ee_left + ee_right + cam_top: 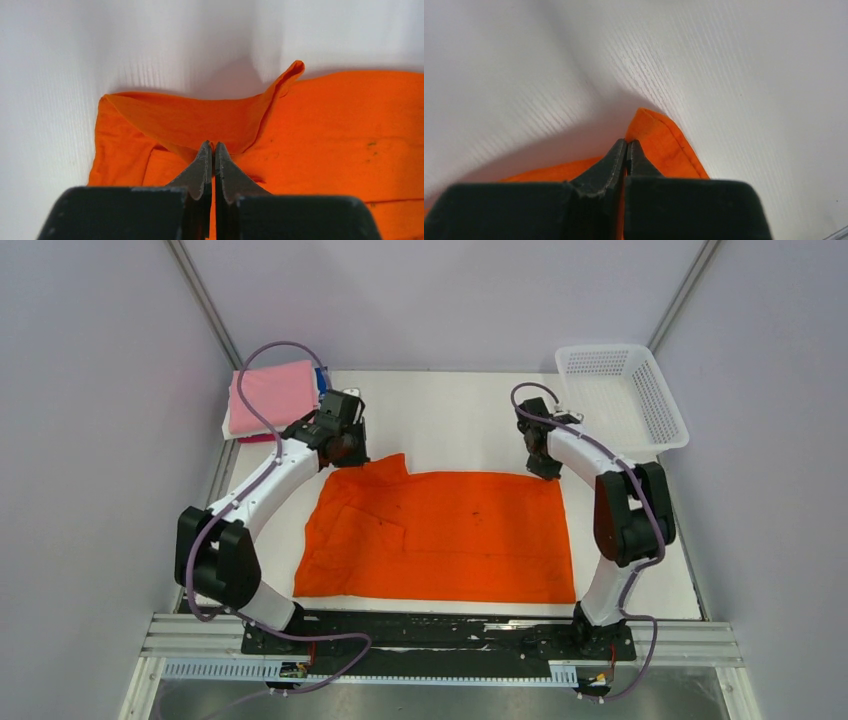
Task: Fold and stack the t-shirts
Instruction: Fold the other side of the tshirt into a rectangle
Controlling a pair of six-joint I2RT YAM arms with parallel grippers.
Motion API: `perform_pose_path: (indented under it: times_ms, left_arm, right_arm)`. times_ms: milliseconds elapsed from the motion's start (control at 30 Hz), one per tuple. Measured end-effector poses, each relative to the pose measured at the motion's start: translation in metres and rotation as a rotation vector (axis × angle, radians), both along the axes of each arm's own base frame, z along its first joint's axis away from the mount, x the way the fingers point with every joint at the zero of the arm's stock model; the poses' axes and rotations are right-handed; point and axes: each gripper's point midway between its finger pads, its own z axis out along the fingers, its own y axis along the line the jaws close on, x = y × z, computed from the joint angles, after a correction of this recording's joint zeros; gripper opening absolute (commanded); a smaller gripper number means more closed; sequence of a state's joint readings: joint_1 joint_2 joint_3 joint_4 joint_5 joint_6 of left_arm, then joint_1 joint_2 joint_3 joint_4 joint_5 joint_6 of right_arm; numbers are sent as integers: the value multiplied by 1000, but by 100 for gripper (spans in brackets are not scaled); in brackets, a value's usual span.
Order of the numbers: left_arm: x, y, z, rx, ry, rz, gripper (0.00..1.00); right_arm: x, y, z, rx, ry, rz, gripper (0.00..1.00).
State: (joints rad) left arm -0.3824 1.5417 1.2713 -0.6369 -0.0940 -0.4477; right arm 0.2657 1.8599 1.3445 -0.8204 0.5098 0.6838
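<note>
A large orange t-shirt (440, 540) lies spread flat in the middle of the white table. My left gripper (345, 455) is shut on its far left corner, and a flap of the cloth (200, 117) stands raised off the table at the jaw tips (213, 146). At the far right corner (664, 145) my right gripper (545, 472) is shut on the hem, with orange cloth showing between the closed jaws (626, 143). A stack of folded t-shirts (272, 395), pink on top, rests at the back left.
A white mesh basket (620, 400) stands at the back right corner of the table. Grey walls close in both sides and the back. The arm bases sit on a rail along the near edge.
</note>
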Motion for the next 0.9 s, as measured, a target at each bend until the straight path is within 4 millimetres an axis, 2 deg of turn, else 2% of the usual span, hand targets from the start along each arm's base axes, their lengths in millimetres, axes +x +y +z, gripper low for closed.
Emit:
perform_pose_path:
  times_ms: [200,267,500,733,900]
  left_arm:
    - [-30,1,4,-18,0,-8,0]
    - [-43,4,7,-23,1,-8,0]
    - [-90,18,18,-59,-16,16,0]
    - [-129,28,15,-83,13,37,0]
    - [-154,35,10,-92,47,56,0]
  right_arm:
    - [-27,8,19,29,-46,44,0]
    - [-41,9,16,40,-34,56,0]
    - [-70,9,23,78,-50,81,0]
    - [-85,16,37,142,-97,114,0]
    - [-92,20,35,170,-88,128,0]
